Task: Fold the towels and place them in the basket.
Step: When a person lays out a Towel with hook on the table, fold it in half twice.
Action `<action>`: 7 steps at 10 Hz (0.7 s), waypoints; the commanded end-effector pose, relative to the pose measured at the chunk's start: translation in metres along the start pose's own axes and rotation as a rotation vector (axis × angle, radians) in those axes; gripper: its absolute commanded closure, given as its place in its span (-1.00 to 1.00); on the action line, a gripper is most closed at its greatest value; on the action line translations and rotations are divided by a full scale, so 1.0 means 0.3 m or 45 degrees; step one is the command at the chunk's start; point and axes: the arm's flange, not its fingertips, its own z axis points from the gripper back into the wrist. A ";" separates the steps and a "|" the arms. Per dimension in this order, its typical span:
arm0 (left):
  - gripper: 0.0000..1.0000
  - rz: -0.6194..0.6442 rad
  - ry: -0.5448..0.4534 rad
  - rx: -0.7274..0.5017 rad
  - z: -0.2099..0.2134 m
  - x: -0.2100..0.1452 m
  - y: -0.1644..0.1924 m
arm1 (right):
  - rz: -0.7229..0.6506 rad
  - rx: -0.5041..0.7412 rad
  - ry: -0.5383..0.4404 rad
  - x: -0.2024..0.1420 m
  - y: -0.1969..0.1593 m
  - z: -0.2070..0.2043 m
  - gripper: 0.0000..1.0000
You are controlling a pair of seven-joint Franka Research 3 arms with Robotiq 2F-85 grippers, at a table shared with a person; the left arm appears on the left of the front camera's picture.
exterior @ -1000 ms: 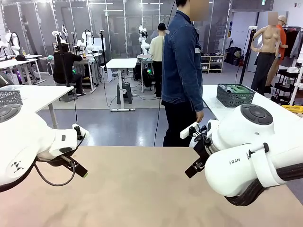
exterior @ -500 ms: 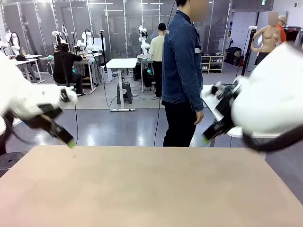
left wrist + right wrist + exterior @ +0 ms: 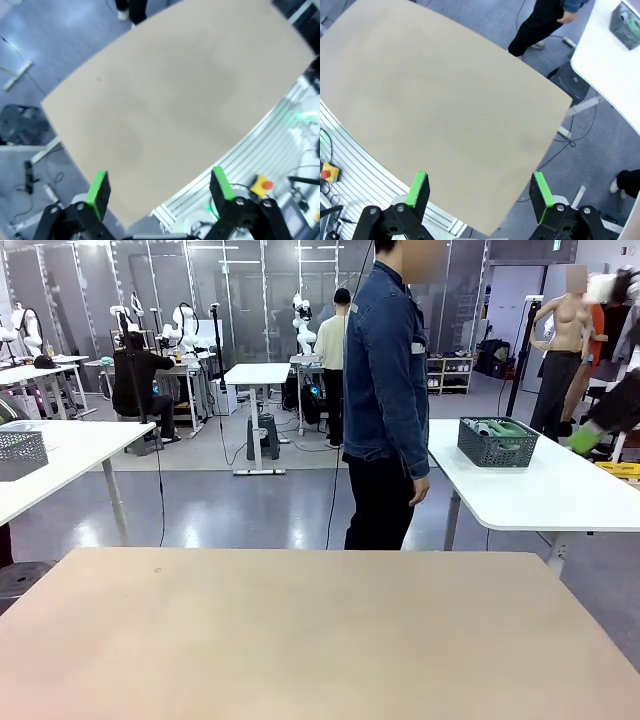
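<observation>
Grey basket (image 3: 497, 442) on side table (image 3: 540, 495), person (image 3: 385, 390) nearby

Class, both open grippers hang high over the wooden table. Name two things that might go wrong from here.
1. The person stands at the far edge of the wooden table; the left gripper or right gripper might swing near them descending.
2. The basket sits on a separate white table, possibly beyond reach.

Beneath the left end effector (image 3: 159, 191), the broad tan bench (image 3: 170, 100) looks matt and smooth. Its bright green pads (image 3: 98, 187) look matt and rubbery, mounted on black plastic.
</observation>
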 end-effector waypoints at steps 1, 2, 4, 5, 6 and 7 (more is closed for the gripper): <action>-1.00 0.036 -0.048 0.001 0.068 -0.012 0.052 | -0.023 -0.032 -0.002 -0.074 -0.038 0.100 -1.00; -1.00 0.066 -0.073 0.035 0.124 -0.039 0.069 | -0.046 -0.026 -0.004 -0.116 -0.068 0.160 -1.00; -1.00 0.104 -0.105 0.098 0.237 -0.101 0.070 | -0.076 -0.039 -0.073 -0.203 -0.082 0.248 -1.00; -1.00 0.115 -0.106 0.119 0.272 -0.127 0.071 | -0.085 -0.043 -0.054 -0.227 -0.089 0.253 -1.00; -1.00 0.116 -0.090 0.155 0.293 -0.149 0.078 | -0.138 -0.085 -0.047 -0.238 -0.099 0.249 -1.00; -1.00 0.134 -0.106 0.166 0.310 -0.162 0.082 | -0.136 -0.087 -0.035 -0.250 -0.104 0.253 -1.00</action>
